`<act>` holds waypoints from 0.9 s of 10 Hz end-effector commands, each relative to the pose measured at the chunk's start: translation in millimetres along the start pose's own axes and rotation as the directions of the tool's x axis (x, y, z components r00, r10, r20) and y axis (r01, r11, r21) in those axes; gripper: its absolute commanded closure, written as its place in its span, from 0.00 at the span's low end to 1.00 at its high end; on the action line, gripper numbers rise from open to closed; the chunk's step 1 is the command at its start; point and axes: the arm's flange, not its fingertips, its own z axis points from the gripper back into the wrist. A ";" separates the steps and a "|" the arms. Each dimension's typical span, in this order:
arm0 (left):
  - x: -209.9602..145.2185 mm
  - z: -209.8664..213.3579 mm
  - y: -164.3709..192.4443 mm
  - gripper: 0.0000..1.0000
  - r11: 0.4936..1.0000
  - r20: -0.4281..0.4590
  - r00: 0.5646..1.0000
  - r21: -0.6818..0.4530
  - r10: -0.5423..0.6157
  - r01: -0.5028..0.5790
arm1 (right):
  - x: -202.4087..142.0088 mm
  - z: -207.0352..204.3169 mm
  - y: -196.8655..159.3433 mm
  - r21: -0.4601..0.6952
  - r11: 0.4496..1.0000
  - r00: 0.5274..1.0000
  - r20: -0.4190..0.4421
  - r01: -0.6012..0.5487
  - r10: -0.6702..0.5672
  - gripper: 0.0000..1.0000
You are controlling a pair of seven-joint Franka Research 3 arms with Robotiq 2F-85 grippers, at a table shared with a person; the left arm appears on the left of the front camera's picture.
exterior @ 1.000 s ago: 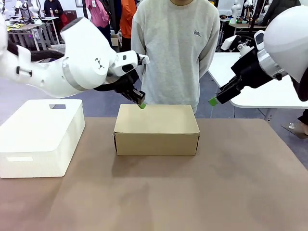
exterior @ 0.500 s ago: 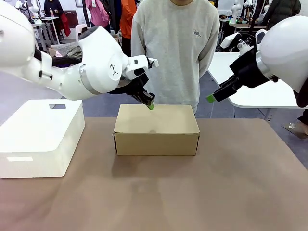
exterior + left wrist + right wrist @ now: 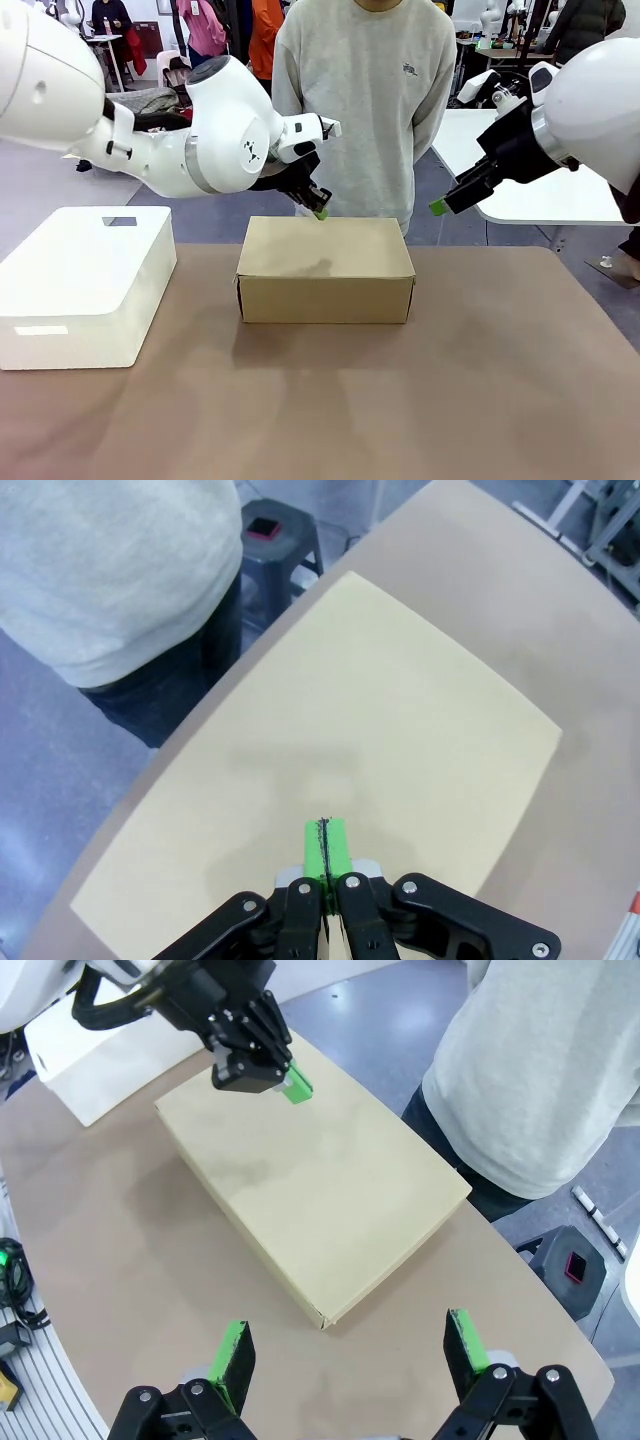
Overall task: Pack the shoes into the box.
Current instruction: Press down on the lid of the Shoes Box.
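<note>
1. Front view: the plain brown rectangular cardboard box (image 3: pixel 326 268) sits at the middle of the brown table (image 3: pixel 480 400), its flap lid down flat and fully shut. No shoes can be seen, so whether they are inside cannot be told.
2. Judging from the shut lid, the task is either at its very start, with the box waiting to be opened, or at its end, with the lid just pressed down; these pictures do not settle which.
3. The left gripper (image 3: pixel 319 211) hangs just above the far edge of the lid with its green pads pressed together, clenched on nothing; the left wrist view shows the tips over the bare lid.
4. The right gripper (image 3: pixel 440 207) is held up beyond the box's right end, well apart from it, jaws spread wide and empty.
5. If the lid must be lifted, the next move would call for getting a fingertip under the flap's free edge.
6. A bulky white rounded plastic container (image 3: pixel 84 282) stands at the table's left, and a person in a grey sweatshirt (image 3: pixel 365 100) stands just behind the box.
</note>
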 end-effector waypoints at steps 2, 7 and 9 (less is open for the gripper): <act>21.8 -17.8 6.8 1.00 0.999 -0.029 0.999 0.025 0.027 -0.026 | -0.4 -0.1 2.3 -0.004 1.000 1.000 -0.005 0.020 -0.020 0.00; 26.2 -53.3 25.8 1.00 0.994 -0.035 0.995 0.055 0.092 -0.090 | -0.4 -0.1 2.3 -0.004 1.000 1.000 -0.005 0.020 -0.020 0.00; 23.2 -66.7 33.0 1.00 0.991 -0.055 0.992 0.072 0.116 -0.112 | -0.4 -0.1 2.3 -0.004 1.000 1.000 -0.005 0.020 -0.020 0.00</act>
